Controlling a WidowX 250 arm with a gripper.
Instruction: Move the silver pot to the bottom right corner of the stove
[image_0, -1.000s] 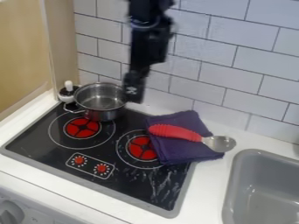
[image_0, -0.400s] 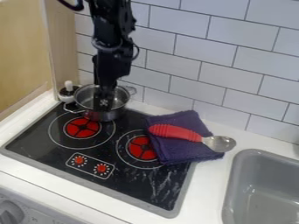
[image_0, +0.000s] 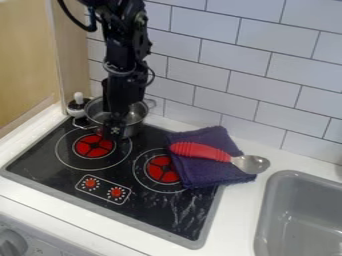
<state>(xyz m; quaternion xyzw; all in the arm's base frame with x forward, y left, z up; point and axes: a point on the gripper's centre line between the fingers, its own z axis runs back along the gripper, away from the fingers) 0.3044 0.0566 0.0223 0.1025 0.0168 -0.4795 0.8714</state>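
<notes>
The black gripper (image_0: 113, 131) hangs down at the upper left of the stove, in front of the silver pot and overlapping its near wall. Whether it touches the pot I cannot tell. The silver pot (image_0: 135, 118) stands upright at the back left of the stove (image_0: 153, 212), behind the left red burner, with one handle toward the front left and one toward the back right. Part of its rim and front wall is hidden by the gripper.
A purple cloth (image_0: 210, 174) lies over the stove's right back edge, with a red-handled spoon (image_0: 250, 164) on it. A small black-and-white shaker (image_0: 78, 104) stands left of the pot. At the right is a grey sink (image_0: 270, 210), and a tiled wall rises behind.
From the pot's right side the gripper has moved left over the pot, then lower and a little toward the camera. The pot, cloth and spoon have stayed where they were.
</notes>
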